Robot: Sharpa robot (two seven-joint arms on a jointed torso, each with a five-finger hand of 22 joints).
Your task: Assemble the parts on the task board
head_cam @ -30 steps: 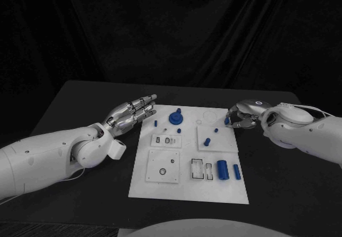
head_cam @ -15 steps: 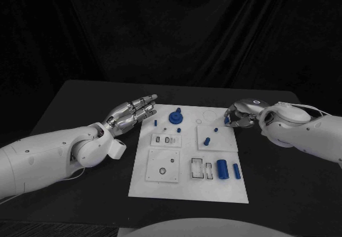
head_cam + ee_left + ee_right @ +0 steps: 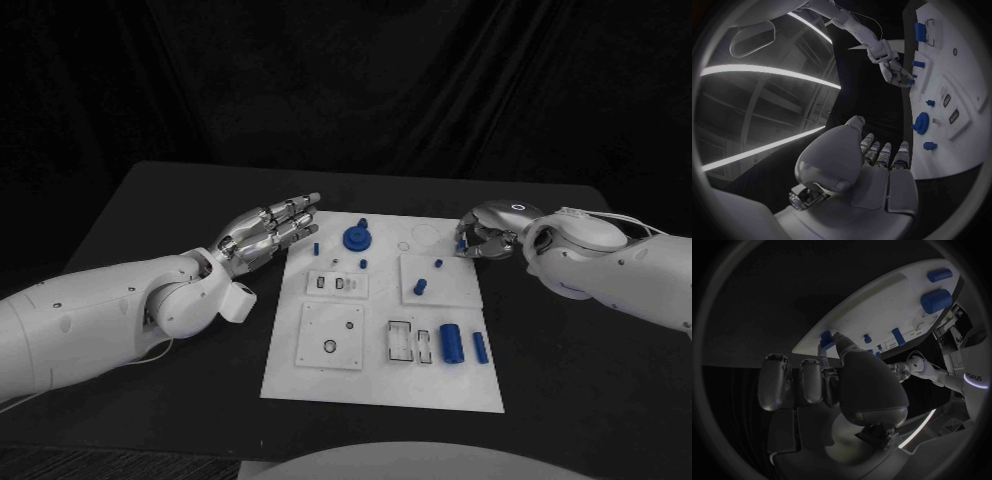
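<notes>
White rectangular task board [image 3: 382, 385] on the black table [image 3: 577, 350]. Near its front edge — two blue cylinders [image 3: 450, 342] lying side by side. Farther back, a round blue knobbed part [image 3: 355, 238]. Left hand [image 3: 267, 233], beside the board's left edge, fingers extended, empty. Right hand [image 3: 483, 233], at the far right corner — fingers curled, pinching a small blue part [image 3: 826, 339].
</notes>
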